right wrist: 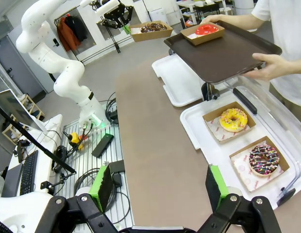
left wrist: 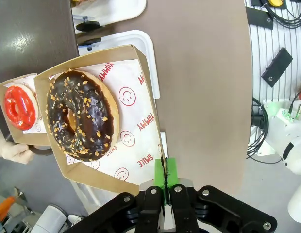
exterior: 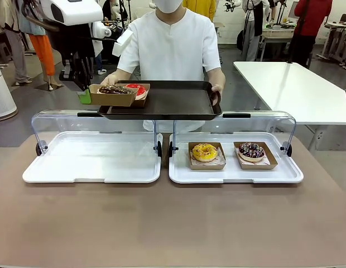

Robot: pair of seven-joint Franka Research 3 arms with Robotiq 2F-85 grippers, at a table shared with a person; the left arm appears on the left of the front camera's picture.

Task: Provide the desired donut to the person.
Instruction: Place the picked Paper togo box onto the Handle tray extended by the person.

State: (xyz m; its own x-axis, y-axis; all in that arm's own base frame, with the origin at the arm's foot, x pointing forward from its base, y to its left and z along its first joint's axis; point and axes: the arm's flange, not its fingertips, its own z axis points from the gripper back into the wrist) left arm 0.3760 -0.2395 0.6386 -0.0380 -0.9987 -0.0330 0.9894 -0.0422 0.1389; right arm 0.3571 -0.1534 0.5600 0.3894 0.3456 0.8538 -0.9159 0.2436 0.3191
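Brown tabletop (exterior: 162,223) below, and the left gripper (left wrist: 165,182) is clamped on the rim of the chocolate donut's box (left wrist: 136,111), the donut (left wrist: 82,115) just beyond the jaws. Past it, the person (exterior: 173,44) holds a dark tray (exterior: 173,100); the right gripper (right wrist: 160,187) hangs spread wide, holding nothing.

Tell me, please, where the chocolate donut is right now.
In the front view the chocolate donut sits in its box, pinched by the left gripper at the tray left edge.

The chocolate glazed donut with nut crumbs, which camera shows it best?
The left wrist view: the chocolate glazed donut with nut crumbs lies large in its cardboard tray. The front view gives a low side glimpse; the right wrist view shows it small and far off.
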